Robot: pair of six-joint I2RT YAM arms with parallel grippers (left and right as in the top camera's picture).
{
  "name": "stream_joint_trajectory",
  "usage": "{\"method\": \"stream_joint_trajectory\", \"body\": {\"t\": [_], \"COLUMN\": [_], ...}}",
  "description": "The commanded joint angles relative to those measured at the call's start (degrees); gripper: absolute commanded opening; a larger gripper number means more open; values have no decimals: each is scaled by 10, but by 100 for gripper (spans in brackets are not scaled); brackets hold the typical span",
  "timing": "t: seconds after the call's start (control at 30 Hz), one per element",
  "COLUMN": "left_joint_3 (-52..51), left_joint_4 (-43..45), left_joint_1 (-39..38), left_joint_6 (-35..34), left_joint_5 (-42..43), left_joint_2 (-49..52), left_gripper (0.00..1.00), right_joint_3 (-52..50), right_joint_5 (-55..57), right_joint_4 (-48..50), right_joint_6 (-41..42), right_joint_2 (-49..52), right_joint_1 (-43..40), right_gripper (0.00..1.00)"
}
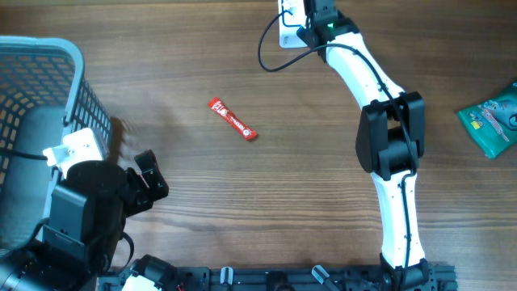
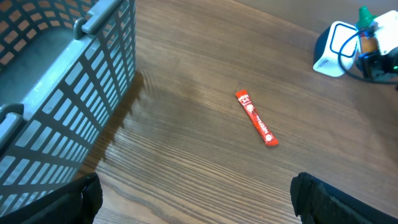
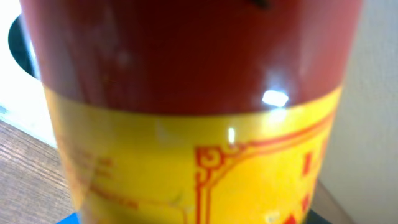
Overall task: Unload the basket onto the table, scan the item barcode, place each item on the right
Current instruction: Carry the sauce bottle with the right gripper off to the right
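- Right claw [image 1: 311, 23] is up at the far edge of the table, right beside the white scanner [image 1: 287, 23]. A red-and-yellow bottle [image 3: 199, 124] fills its wrist view, so I judge the claw is clamped on that bottle, though the fingers themselves are hidden behind it.
- Biggest worry: no barcode shows anywhere on the face we can see, only red band and yellow label. If the code is turned away from the scanner, there will be no read without a wrist roll.
- The bottle looks smooth and glossy, with glare on it. A round, slick wall in a two-finger grip could twist or slide down during a roll, and that shine could spoil the read too.
- It's crowded up there. The scanner sits just beside the claw with the right arm's black cable [image 1: 266, 48] looping nearby, so a careless turn could nudge the scanner or snag the cable.
- Left claw [image 1: 152, 179] is wide open and holds nothing, parked near the blue basket [image 1: 77, 89], well apart from the action.
- The red sachet [image 1: 233, 119] and the green packet [image 1: 491, 121] lie on the table, clear of both arms for now.
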Motion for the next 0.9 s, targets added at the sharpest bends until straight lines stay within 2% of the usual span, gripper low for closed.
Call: {"method": "stream_joint_trajectory", "body": {"t": [0.0,0.1,0.33,0.53,0.63,0.7,0.83,0.87], "left_joint_3": [1,1,1,1,1,1,1,1], "left_joint_4": [1,1,1,1,1,1,1,1], "left_joint_1": [-2,-2,-2,-2,-2,-2,-2,-2], "left_joint_6": [-3,-3,-3,-3,-3,-3,-3,-3], "left_joint_5": [-5,-5,-5,-5,-5,-5,-5,-5], "left_joint_2": [-1,-1,-1,-1,-1,-1,-1,-1], "left_gripper": [100,100,100,100,100,100,100,100], "right_joint_3": [118,164,161,161,161,161,160,160], "right_joint_5": [35,35,18,-22,-61,-114,-167,-167], "right_joint_4": [-102,-202,-369,-383,-383,-383,-380,-374], "right_joint_6": [91,159,278,293,293,293,323,336], "right_joint_2": [-3,-3,-2,-2,-2,-2,-1,0], "right_joint_1": [-28,-77,-298,-468,-529,-555,-581,-586], "right_gripper": [49,49,49,49,55,63,63,68]}}
